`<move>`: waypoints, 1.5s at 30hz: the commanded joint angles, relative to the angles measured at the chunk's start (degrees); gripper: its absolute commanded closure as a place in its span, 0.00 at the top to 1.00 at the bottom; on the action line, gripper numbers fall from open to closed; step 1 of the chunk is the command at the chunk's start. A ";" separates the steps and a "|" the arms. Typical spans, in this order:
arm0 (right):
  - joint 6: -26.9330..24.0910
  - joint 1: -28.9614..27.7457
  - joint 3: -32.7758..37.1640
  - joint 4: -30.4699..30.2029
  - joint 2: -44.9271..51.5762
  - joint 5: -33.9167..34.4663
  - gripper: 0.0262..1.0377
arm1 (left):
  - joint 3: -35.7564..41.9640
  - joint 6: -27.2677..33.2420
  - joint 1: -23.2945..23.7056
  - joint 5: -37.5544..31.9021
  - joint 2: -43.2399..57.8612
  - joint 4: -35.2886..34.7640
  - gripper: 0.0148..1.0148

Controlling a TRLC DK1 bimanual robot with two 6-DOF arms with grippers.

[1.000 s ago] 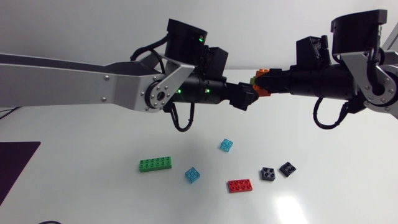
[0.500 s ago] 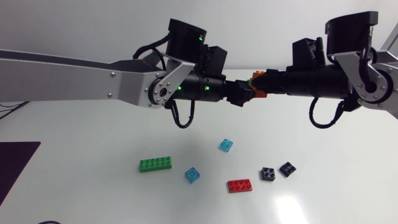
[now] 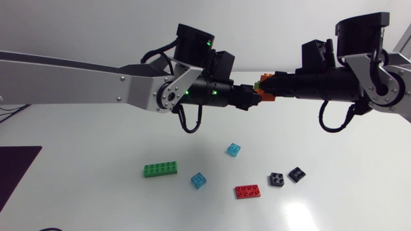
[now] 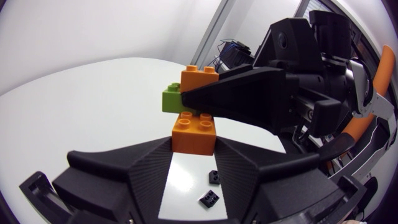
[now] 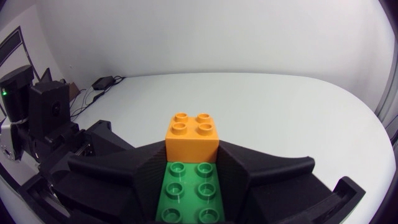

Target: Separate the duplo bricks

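Note:
A small stack of duplo bricks [image 3: 262, 86] hangs in the air between my two grippers, above the table. In the left wrist view it reads as an orange brick [image 4: 199, 77] on top, a green brick [image 4: 171, 98] in the middle and a second orange brick [image 4: 194, 132] underneath. My left gripper [image 4: 194, 148] is shut on that lower orange brick, one finger on each side. My right gripper [image 5: 191, 160] comes from the opposite side and is shut on the green brick [image 5: 189, 194], with the top orange brick [image 5: 191, 135] at its fingertips. In the head view the left gripper [image 3: 252, 97] and right gripper [image 3: 270, 86] meet tip to tip.
Loose bricks lie on the white table below: a long green one [image 3: 160, 169], two cyan ones [image 3: 199, 181] [image 3: 233, 150], a red one [image 3: 247, 191] and two black ones [image 3: 277, 179] [image 3: 297, 173]. A dark mat [image 3: 16, 170] lies at the table's left edge.
My left gripper has closed its fingers on the lower orange brick. The right arm shifted slightly left early on, still holding the stack.

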 commanded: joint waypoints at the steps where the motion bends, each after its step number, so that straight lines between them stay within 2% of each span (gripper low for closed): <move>1: 1.59 -0.17 0.77 0.05 0.54 -0.89 0.27 | 2.53 -1.66 -0.03 0.31 1.58 0.67 0.37; 5: 1.59 -0.26 0.94 -0.48 0.54 -1.60 0.27 | 2.79 -1.66 -0.29 0.31 1.67 0.94 0.35; 13: 1.50 -1.22 4.55 -5.31 2.21 -5.11 0.27 | -0.46 1.76 -1.52 0.13 -0.09 4.45 0.32; 26: 1.42 -2.72 6.22 -7.07 3.18 -6.52 0.27 | -5.91 3.87 -2.31 0.13 -3.96 5.16 0.32; 29: 0.89 -2.80 4.81 -5.58 2.03 -5.73 0.27 | -6.52 3.43 -2.22 0.13 -4.49 5.07 0.32; 34: -0.69 -1.84 -1.43 1.63 -2.89 -0.54 0.27 | -6.44 0.97 -0.91 0.49 -4.84 3.75 0.32; 38: -1.66 -3.51 -3.80 3.56 -6.14 0.07 0.27 | -7.49 1.76 2.52 0.75 -5.54 4.01 0.32; 45: -3.51 -5.70 -7.58 4.62 -8.69 -0.19 0.27 | -11.45 9.68 16.14 5.23 -4.66 3.84 0.32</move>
